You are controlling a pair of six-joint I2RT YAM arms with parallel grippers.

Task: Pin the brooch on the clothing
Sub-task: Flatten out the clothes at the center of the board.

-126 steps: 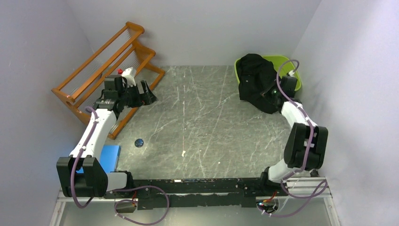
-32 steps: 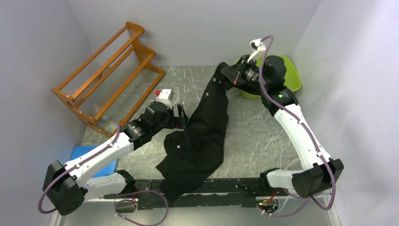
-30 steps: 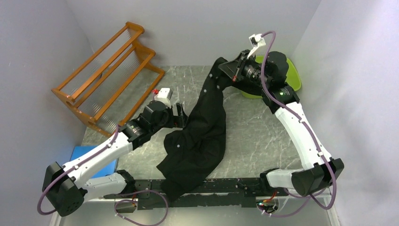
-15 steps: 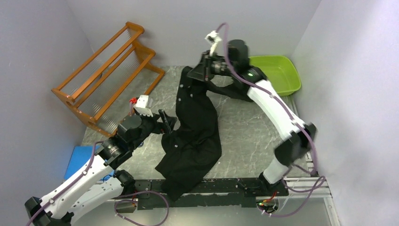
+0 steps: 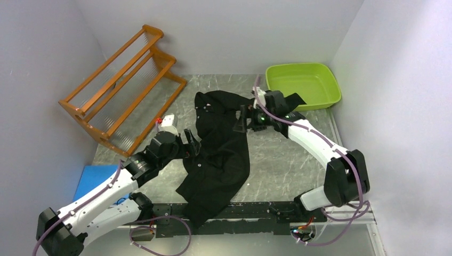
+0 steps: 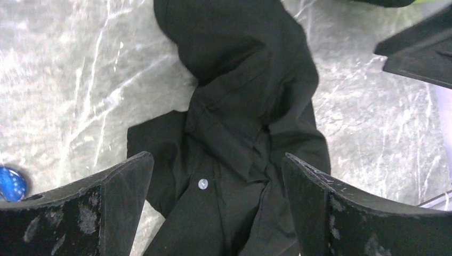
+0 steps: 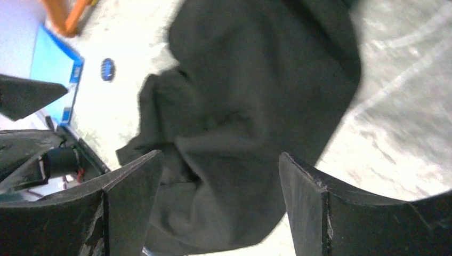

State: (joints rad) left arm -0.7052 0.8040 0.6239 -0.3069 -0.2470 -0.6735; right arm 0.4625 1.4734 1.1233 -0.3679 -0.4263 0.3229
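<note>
Lying in a crumpled heap on the grey surface (image 5: 288,160) is the black shirt (image 5: 221,144). It stretches from near the back, down the middle, and its bottom end hangs over the near edge between the two arms. One small pale button (image 6: 202,184) shows on its front in the left wrist view.

The left claw (image 5: 189,143) is just beside the shirt's left side. Its two fingers are spread wide and nothing is in them. From its own camera the left claw (image 6: 216,160) looks down on the crumpled shirt (image 6: 234,80).

The right claw (image 5: 241,120) is above the top part of the shirt, on the right side. Its fingers are spread apart too, and they hold nothing. The view from the right claw (image 7: 219,157) is a bit blurry, but the shirt (image 7: 256,80) can be seen under it.

The brooch (image 6: 10,184) is small, round and blue. It lies on the bare surface to the left of the shirt, not touching it. The right wrist camera sees the brooch (image 7: 107,69) too, near a flat blue thing (image 7: 53,64).

A green tub (image 5: 304,85) sits in the back right corner. An orange wooden rack (image 5: 122,80) stands at the back left.
</note>
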